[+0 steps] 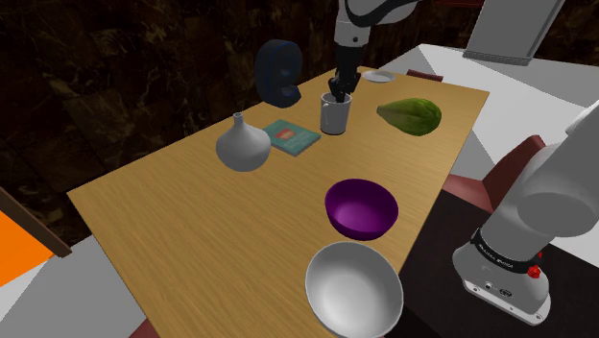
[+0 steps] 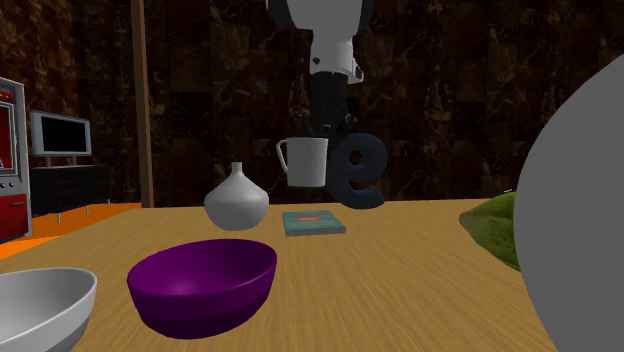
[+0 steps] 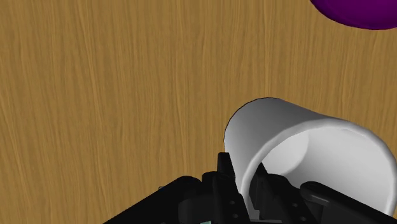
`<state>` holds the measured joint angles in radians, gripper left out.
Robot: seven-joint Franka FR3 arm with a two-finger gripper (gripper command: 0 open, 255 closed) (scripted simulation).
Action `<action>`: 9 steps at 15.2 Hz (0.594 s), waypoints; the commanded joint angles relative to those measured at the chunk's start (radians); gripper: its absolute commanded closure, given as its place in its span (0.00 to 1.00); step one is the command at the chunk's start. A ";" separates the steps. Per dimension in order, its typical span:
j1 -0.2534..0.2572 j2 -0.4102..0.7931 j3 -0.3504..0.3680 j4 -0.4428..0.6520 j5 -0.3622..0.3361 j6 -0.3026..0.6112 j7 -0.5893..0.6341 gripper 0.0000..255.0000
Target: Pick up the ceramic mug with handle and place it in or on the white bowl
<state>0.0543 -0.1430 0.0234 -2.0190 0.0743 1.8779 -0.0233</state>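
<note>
A white mug [image 2: 305,162] with its handle toward the second exterior view's left hangs a little above the wooden table [image 1: 192,221]. My black gripper [image 2: 325,132] comes down from above and is shut on the mug's rim. In the shoulder view the mug [image 1: 335,115] sits under the gripper [image 1: 338,94] at the far side of the table. The wrist view shows the mug [image 3: 299,146] clasped at its rim by the gripper [image 3: 245,184], one finger inside and one outside. The white bowl [image 1: 353,288] stands at the table's near edge, also low at the second exterior view's left [image 2: 40,300].
A purple bowl [image 1: 361,207] lies between mug and white bowl. A grey vase [image 1: 242,146], a teal book [image 1: 292,135] and a dark blue rounded object [image 1: 280,73] stand near the mug. A green leafy lump [image 1: 411,115] and a small plate [image 1: 377,77] are at the far right.
</note>
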 commanded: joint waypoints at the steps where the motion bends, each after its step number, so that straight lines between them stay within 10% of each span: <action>1: 0.016 -0.048 0.020 -0.049 0.005 0.002 0.033 1.00; 9: 0.087 -0.234 0.118 -0.215 0.049 -0.004 0.182 1.00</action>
<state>0.1317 -0.3501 0.1287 -2.2093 0.1159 1.8749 0.1394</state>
